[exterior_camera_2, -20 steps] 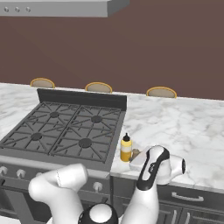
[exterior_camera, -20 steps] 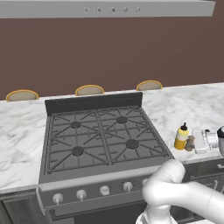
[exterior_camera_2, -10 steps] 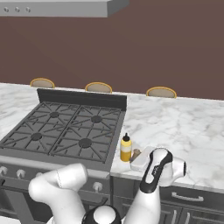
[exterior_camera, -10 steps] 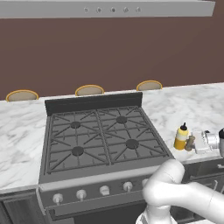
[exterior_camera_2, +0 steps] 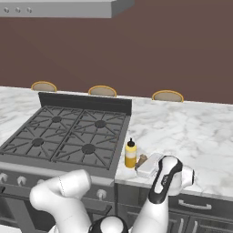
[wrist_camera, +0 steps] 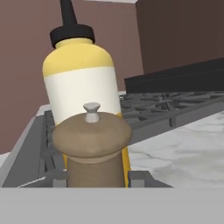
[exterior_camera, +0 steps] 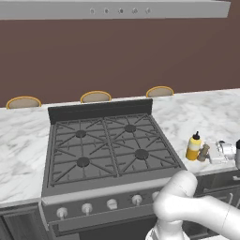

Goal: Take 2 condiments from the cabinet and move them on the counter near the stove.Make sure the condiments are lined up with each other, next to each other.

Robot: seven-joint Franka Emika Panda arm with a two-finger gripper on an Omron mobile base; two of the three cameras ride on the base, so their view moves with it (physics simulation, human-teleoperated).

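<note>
The yellow squeeze bottle (exterior_camera: 193, 146) with a dark nozzle stands on the white marble counter (exterior_camera: 211, 117), just right of the stove (exterior_camera: 110, 145). The small brown pepper mill (exterior_camera: 203, 153) is tilted, right beside it, on the side away from the stove. My gripper (exterior_camera: 206, 153) reaches in from the right, level with the counter, and is shut on the mill. In the hand view the mill (wrist_camera: 92, 148) is very close, between the fingertips (wrist_camera: 56, 176), with the bottle (wrist_camera: 81, 83) directly behind it. The right base view has the bottle (exterior_camera_2: 130, 154), mill (exterior_camera_2: 142, 159) and gripper (exterior_camera_2: 144, 163) at the counter's front edge. Dark cabinets show under the counter.
The stove's black grates (exterior_camera_2: 68, 136) and raised back panel (exterior_camera: 101, 110) lie left of the bottle. Three round stool tops (exterior_camera: 96, 96) show beyond the counter's far edge. A range hood (exterior_camera: 117, 9) hangs overhead. Bare marble (exterior_camera_2: 200, 132) stretches to the right.
</note>
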